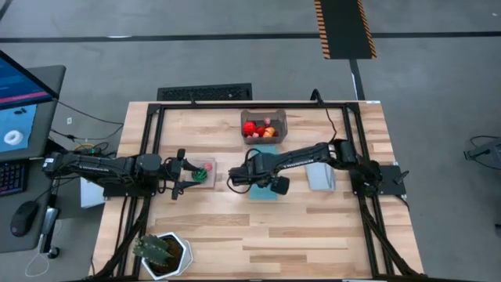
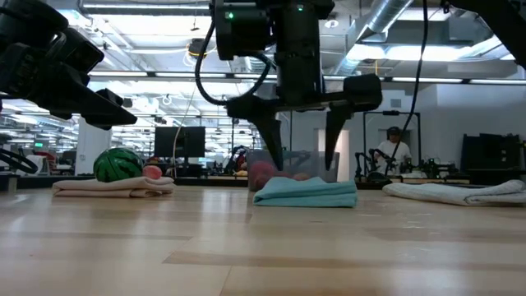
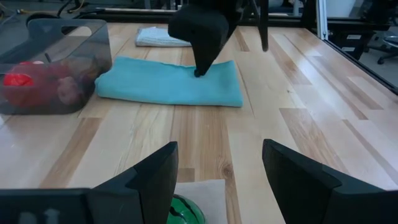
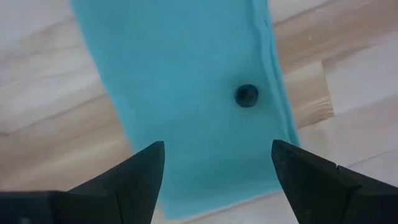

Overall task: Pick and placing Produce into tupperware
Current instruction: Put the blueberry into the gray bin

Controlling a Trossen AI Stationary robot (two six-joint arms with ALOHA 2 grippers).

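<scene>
Two matte black arms (cables looped alongside) end in wedge-shaped fingers (image 4: 134, 180), one lit green.

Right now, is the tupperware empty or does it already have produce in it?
Not empty. The tupperware holds several pieces of produce, red and orange in the high view, and shows no lid.

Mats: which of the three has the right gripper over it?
The blue mat at table centre; the right gripper hangs open above it. The tan mat carries a green piece, and the grey mat lies bare.

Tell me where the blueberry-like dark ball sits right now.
In the right wrist view the small dark ball lies on the blue mat, near one long edge, just ahead of the open right gripper hovering above it.
</scene>
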